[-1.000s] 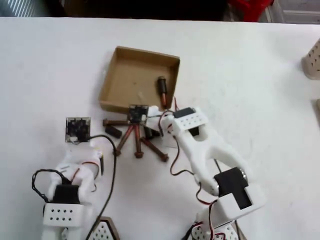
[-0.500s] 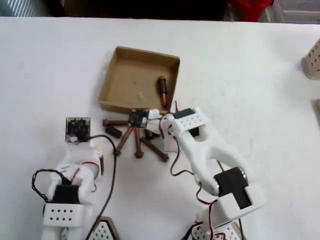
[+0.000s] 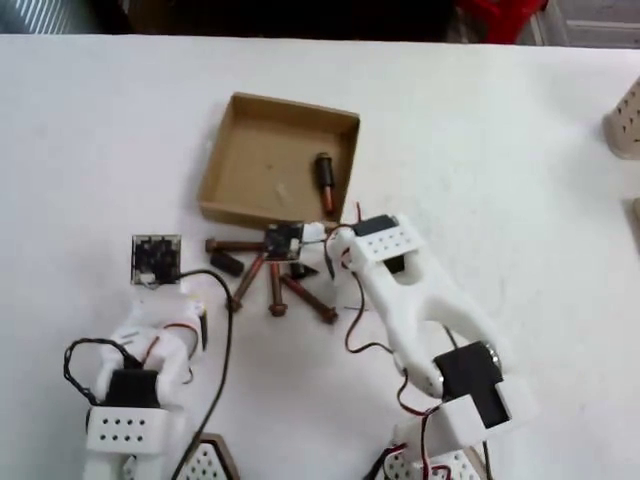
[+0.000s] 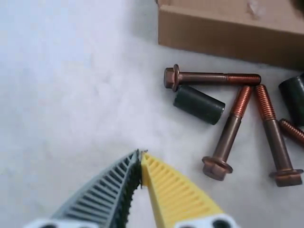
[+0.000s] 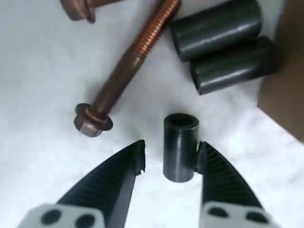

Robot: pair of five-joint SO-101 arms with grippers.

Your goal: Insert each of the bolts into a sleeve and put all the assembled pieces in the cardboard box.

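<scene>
1. Right gripper (image 5: 169, 151): fingers apart, straddling a sleeve (image 5: 180, 142) on the table (image 3: 500, 150), one finger touching it.
2. Two more sleeves (image 5: 216, 28) lie beside a bolt (image 5: 128, 61), just by the box (image 3: 250, 150).
3. Left gripper (image 4: 140, 159): fingers together, near other bolts (image 4: 211, 78).
4. One assembled piece (image 3: 324, 180) lies in the box.

A robotics lab: wired desktop arms (image 3: 420, 290) on a white table (image 3: 520, 130).
</scene>
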